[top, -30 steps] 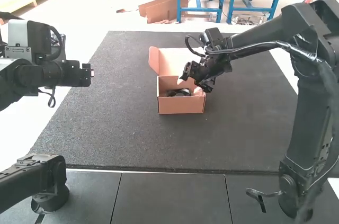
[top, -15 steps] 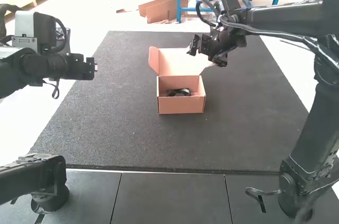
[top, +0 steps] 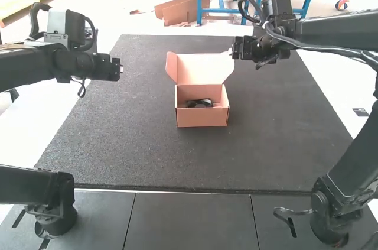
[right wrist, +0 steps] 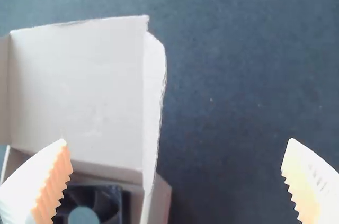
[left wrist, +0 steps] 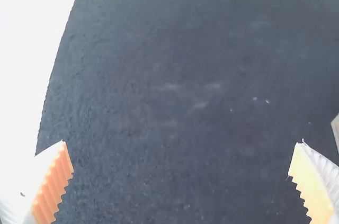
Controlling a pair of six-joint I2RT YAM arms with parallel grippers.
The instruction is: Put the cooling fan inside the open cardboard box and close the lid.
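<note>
An open cardboard box (top: pixel 202 105) stands mid-mat with its lid (top: pixel 198 68) raised at the back. The black cooling fan (top: pixel 199 103) lies inside it. The fan (right wrist: pixel 90 207) also peeks out below the lid's inner face (right wrist: pixel 79 91) in the right wrist view. My right gripper (top: pixel 253 49) hovers open above and behind the box's back right corner, holding nothing. My left gripper (top: pixel 116 68) hangs open over the mat's left part, well left of the box, with bare mat (left wrist: pixel 180 91) between its orange pads (left wrist: pixel 52 181).
The black mat (top: pixel 130 138) covers the table, with a pale floor strip along its left edge (left wrist: pixel 32 49). Flattened cardboard (top: pixel 180 7) and blue frames lie beyond the mat's far edge. Open mat surrounds the box on every side.
My right gripper rose from the box's right rim and drew back behind the box, with the fan lying inside throughout. My left gripper moved right and farther over the mat.
</note>
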